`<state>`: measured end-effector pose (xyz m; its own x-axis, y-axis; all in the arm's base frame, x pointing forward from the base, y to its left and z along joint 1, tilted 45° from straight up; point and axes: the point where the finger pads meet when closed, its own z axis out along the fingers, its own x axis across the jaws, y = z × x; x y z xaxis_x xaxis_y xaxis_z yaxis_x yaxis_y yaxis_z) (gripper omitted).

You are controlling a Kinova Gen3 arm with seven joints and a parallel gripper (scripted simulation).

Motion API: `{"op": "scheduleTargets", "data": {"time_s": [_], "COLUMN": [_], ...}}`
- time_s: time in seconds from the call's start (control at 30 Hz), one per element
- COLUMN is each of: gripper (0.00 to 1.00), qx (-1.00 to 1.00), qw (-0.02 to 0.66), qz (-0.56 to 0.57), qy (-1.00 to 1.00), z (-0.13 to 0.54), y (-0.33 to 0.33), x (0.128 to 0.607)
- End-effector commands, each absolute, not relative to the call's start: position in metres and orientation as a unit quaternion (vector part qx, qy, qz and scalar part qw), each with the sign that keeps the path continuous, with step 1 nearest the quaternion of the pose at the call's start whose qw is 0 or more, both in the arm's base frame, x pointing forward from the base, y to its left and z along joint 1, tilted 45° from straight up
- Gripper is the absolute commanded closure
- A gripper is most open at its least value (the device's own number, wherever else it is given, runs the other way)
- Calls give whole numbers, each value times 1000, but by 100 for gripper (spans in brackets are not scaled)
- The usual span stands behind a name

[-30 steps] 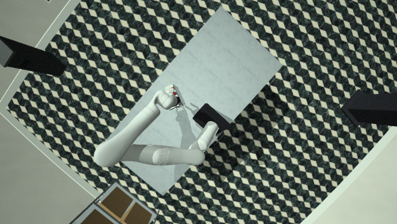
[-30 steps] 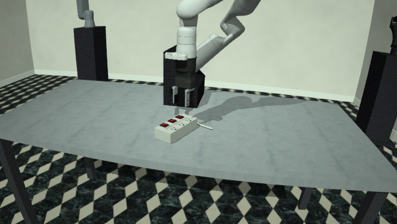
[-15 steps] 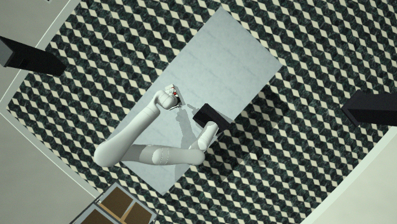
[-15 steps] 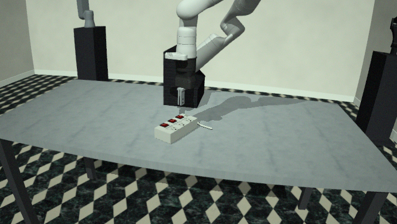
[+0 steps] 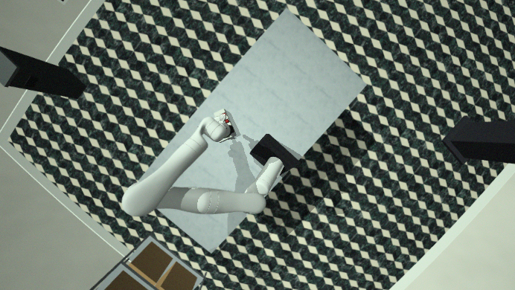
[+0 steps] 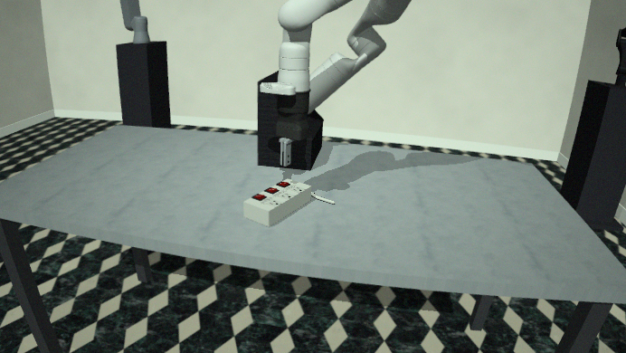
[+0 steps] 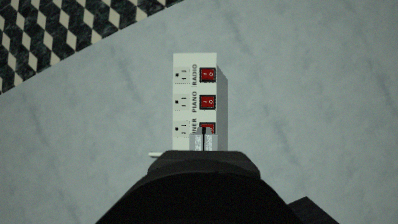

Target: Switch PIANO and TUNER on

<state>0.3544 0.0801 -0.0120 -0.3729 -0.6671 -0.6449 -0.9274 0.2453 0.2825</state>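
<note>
A white power strip (image 6: 277, 202) lies flat on the grey table, the right way up, with three red rocker switches. In the wrist view the strip (image 7: 199, 100) shows the RADIO switch (image 7: 208, 75) farthest, the PIANO switch (image 7: 207, 102) in the middle and the TUNER switch (image 7: 207, 125) nearest, partly hidden by my fingers. My gripper (image 7: 204, 135) is shut and empty, its fingertips together just above the TUNER switch. In the side view the gripper (image 6: 285, 156) hangs a short way above the strip's far end. From overhead the gripper (image 5: 225, 128) covers most of the strip.
A short white cord stub (image 6: 324, 198) sticks out of the strip's TUNER end. The arm's black base block (image 6: 289, 122) stands on the table behind the strip. Black pedestals (image 6: 143, 83) stand beyond the table. The table's edge runs at the wrist view's upper left.
</note>
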Motion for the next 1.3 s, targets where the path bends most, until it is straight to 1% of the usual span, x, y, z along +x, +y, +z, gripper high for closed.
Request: {"op": "scheduleTargets", "data": {"time_s": [0.0,1.27], "gripper": [100,100], "qx": [-522,-522], "qw": [202,202], "qz": [322,323], "qy": [763,763], "z": [-12,-28], "y": [79,96], "x": [355,355]}}
